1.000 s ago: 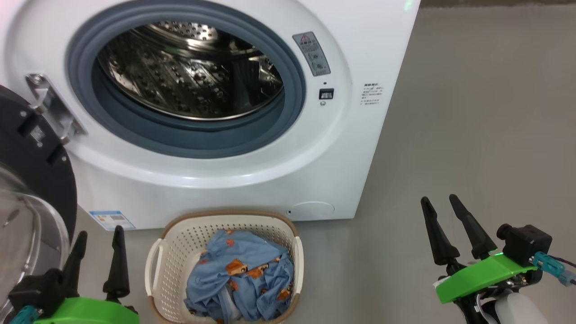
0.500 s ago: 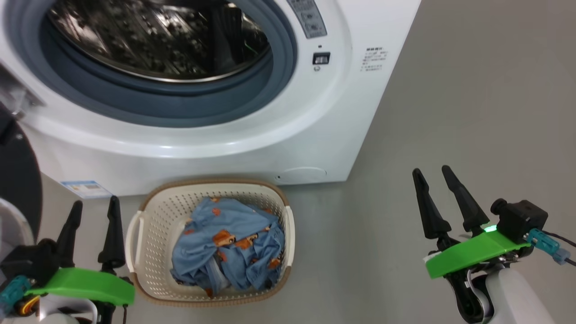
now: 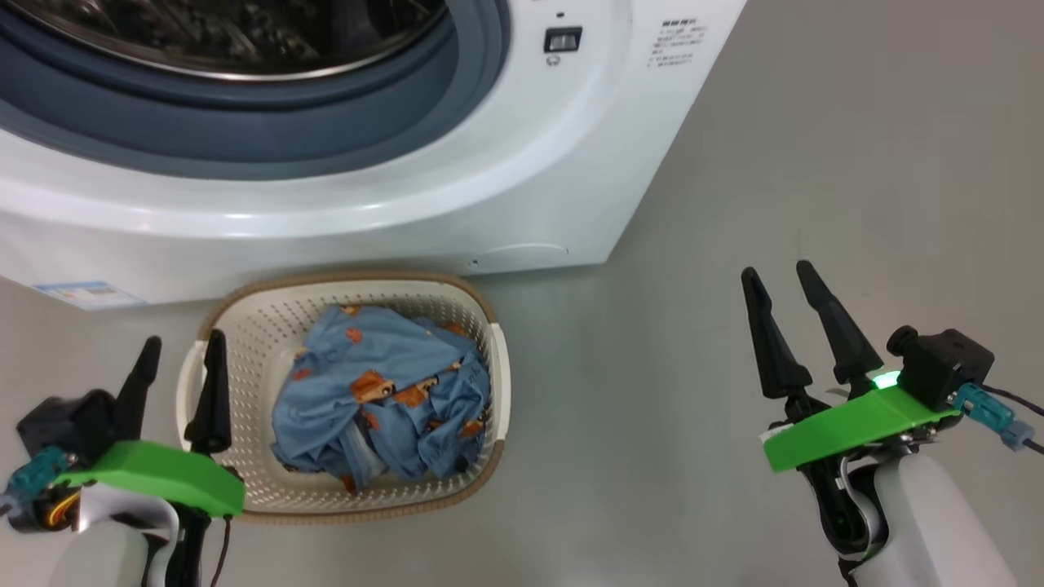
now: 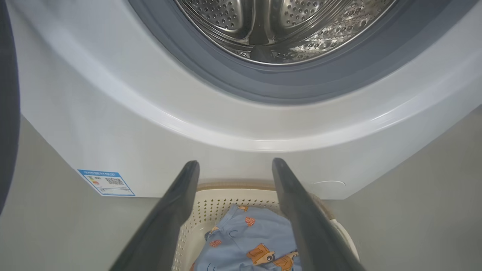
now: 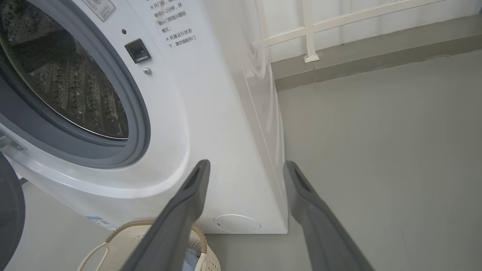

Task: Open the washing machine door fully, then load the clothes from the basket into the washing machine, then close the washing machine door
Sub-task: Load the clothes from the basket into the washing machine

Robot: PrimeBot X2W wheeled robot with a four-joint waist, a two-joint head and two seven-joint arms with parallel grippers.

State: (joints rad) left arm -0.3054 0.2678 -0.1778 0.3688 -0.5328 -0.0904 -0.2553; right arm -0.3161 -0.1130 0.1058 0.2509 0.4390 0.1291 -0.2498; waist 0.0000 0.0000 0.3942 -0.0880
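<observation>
The white washing machine [image 3: 522, 187] fills the top of the head view, its drum [image 4: 278, 26] open behind a grey seal. The black rim of its door [image 4: 7, 105] stands swung out at the left edge of the left wrist view. On the floor in front sits the cream basket [image 3: 245, 326] with the light blue clothes [image 3: 379, 403] bundled inside. My left gripper [image 3: 183, 352] hovers open at the basket's left rim, holding nothing. Over bare floor to the basket's right, my right gripper [image 3: 776, 277] is also open and empty.
Grey floor [image 3: 856, 163] spreads to the right of the machine. A white railing [image 5: 308, 30] and a low kerb run along the far wall. A blue label [image 3: 86, 293] marks the machine's lower left corner.
The head camera has tilted down: the machine slid up the picture and the door left the head view. Both grippers stay open and empty but have moved lower.
</observation>
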